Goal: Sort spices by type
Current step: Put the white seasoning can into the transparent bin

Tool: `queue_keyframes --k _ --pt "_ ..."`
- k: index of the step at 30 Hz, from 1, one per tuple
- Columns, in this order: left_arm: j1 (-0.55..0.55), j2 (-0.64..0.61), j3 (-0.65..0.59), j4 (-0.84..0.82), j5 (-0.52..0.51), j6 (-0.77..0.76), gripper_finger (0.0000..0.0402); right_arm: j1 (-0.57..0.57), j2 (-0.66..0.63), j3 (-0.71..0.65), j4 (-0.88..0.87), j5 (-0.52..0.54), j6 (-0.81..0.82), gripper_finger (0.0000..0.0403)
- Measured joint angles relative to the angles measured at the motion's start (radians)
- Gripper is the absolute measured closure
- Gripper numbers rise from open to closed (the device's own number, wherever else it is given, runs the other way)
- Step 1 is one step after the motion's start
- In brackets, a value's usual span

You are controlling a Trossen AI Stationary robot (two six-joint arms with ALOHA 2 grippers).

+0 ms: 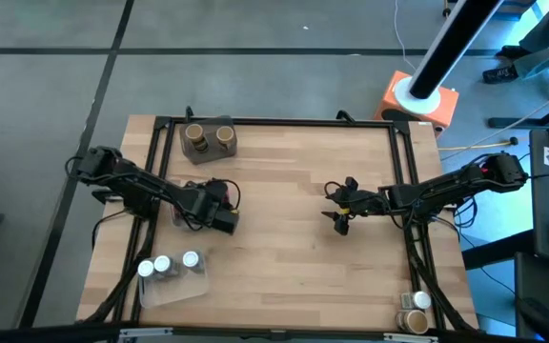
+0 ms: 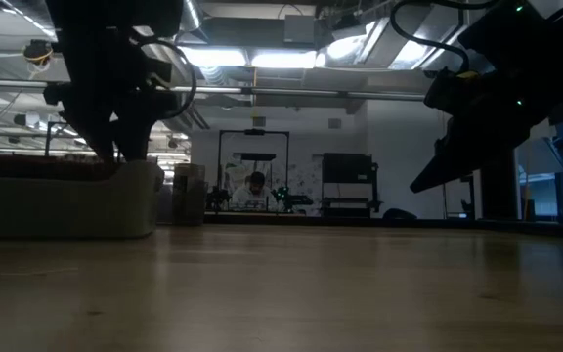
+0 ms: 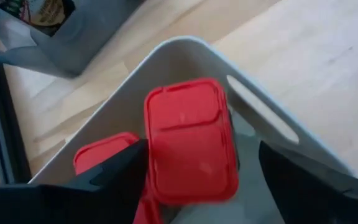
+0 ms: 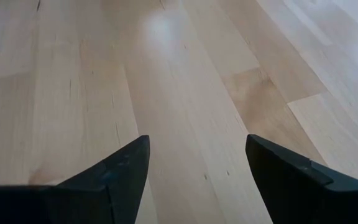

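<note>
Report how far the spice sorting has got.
Done: two brown-topped jars share the far tray; three white-capped jars share the near clear tray. In hand: the left claw, open, hangs over a red packet in the grey bin. Left: two jars at the near right corner.

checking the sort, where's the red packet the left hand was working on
In the left wrist view the red packet sits inside the grey tray, between the open left hand fingers, beside another red packet.
</note>
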Motion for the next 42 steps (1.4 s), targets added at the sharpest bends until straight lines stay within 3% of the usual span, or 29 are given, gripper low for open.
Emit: queue_keyframes --k 7,12,15,19,22,28,42 --pt "-0.008 -0.062 0.070 -0.035 0.017 0.114 0.0096 0.000 0.000 0.001 0.000 -0.010 0.009 0.0136" --pt "-0.034 -0.138 0.118 -0.022 -0.062 0.181 0.0096 0.000 0.000 0.001 0.004 -0.010 0.009 0.0136" --pt "-0.066 -0.171 0.120 0.048 -0.159 0.245 0.0096 0.000 0.000 0.001 0.007 -0.026 0.004 0.0136" --pt "-0.095 -0.168 0.116 0.201 -0.189 0.399 0.0096 0.001 -0.024 0.001 -0.041 -0.133 0.005 0.0136" --pt "-0.111 -0.138 0.116 0.305 -0.190 0.495 0.0096 0.015 -0.056 0.023 -0.117 -0.207 0.011 0.0136" --pt "-0.125 -0.065 0.116 0.462 -0.190 0.623 0.0096 0.132 -0.081 0.142 -0.310 -0.208 0.003 0.0136" --pt "-0.124 0.113 0.115 0.709 -0.136 0.625 0.0095 0.420 -0.078 0.509 -0.868 -0.185 0.161 0.0140"
